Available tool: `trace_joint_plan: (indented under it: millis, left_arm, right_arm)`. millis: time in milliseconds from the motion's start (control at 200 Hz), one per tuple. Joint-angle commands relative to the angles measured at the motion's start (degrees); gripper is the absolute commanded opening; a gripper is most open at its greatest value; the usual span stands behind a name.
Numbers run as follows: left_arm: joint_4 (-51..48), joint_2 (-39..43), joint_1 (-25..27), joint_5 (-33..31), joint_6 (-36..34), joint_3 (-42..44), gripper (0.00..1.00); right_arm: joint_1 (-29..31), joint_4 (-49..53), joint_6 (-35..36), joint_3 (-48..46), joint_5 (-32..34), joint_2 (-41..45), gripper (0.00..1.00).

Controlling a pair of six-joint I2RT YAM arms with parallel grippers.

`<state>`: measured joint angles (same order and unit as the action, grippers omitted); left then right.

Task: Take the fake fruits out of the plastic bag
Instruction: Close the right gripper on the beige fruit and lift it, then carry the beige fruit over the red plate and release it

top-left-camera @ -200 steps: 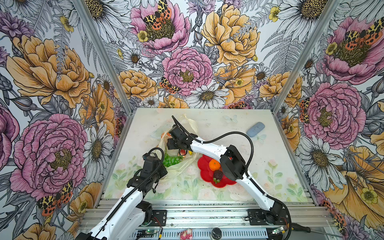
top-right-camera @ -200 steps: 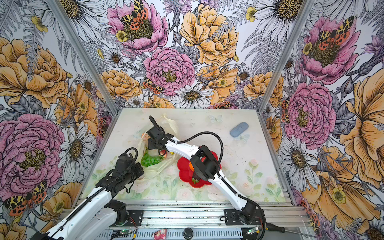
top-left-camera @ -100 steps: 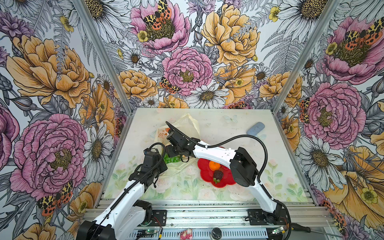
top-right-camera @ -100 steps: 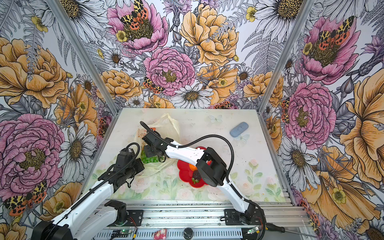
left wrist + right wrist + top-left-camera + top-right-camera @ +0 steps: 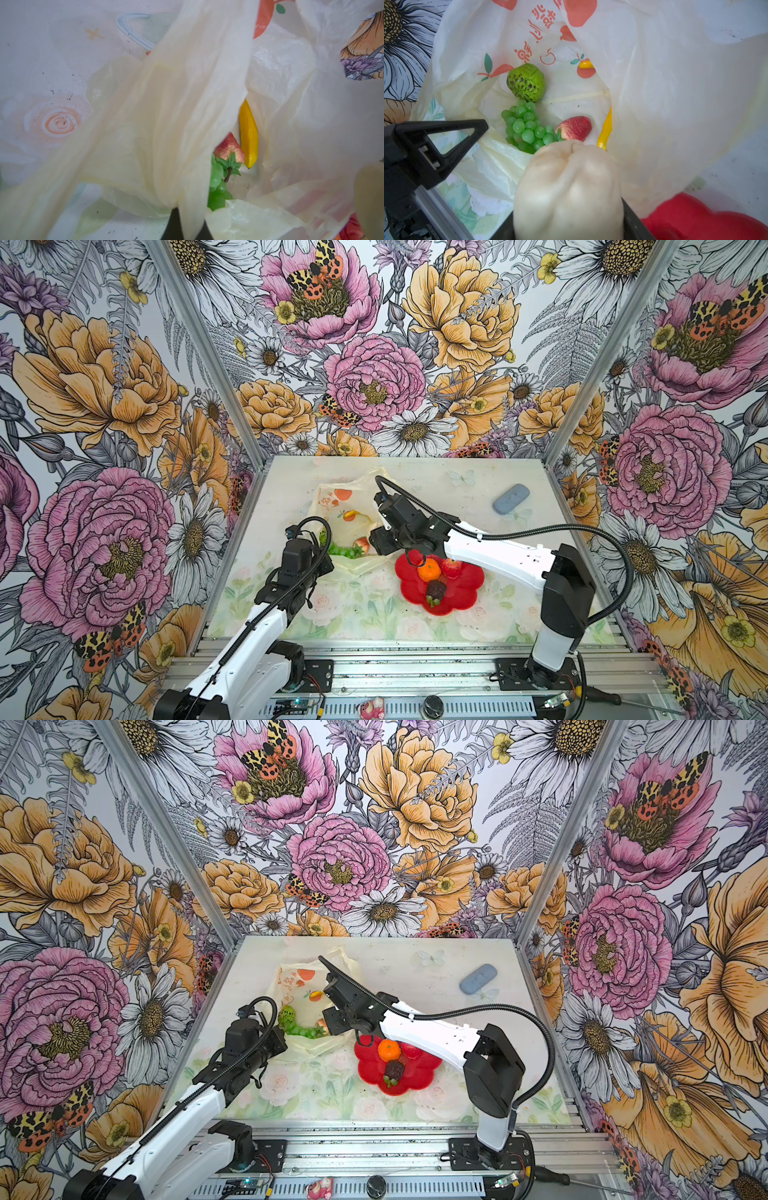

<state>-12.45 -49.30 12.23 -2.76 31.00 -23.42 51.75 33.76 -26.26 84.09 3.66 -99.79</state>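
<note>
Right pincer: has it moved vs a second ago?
Yes. In both top views the right pincer has shifted right, from further over the bag toward the red flower-shaped plastic plate, which has stayed put.

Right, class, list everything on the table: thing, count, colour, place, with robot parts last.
plastic bag: one, cream-yellow, orange prints, table back left.
bumpy green fruit: one, green, inside bag.
grape bunch: one, green, inside bag.
strawberry: one, red, inside bag.
banana: one, yellow, inside bag.
pale pear: one, cream, at right tool, grip unclear.
plate: one, red, flower-shaped, front centre.
orange: one, orange, on plate.
red fruit: one, red, on plate.
mangosteen: one, dark, on plate.
oblong block: one, grey-blue, back right.
left tool: one, black, shut on bag.
right tool: one, black, by bag's opening.
</note>
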Motion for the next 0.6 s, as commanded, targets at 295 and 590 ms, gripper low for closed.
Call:
trace_joint_plan:
  millis: [295, 590]
  left_arm:
    - [5.45, 2.63, -0.2, 2.47, -2.36, 2.38, 0.0]
    - [5.58, 2.45, -0.04, 2.33, -2.38, 2.41, 0.0]
  right_arm:
    - [-9.5, 12.24, 1.67, -7.46, 3.31, 5.98, 0.57]
    - [-13.54, 16.69, 1.04, -5.61, 2.71, 1.34, 0.56]
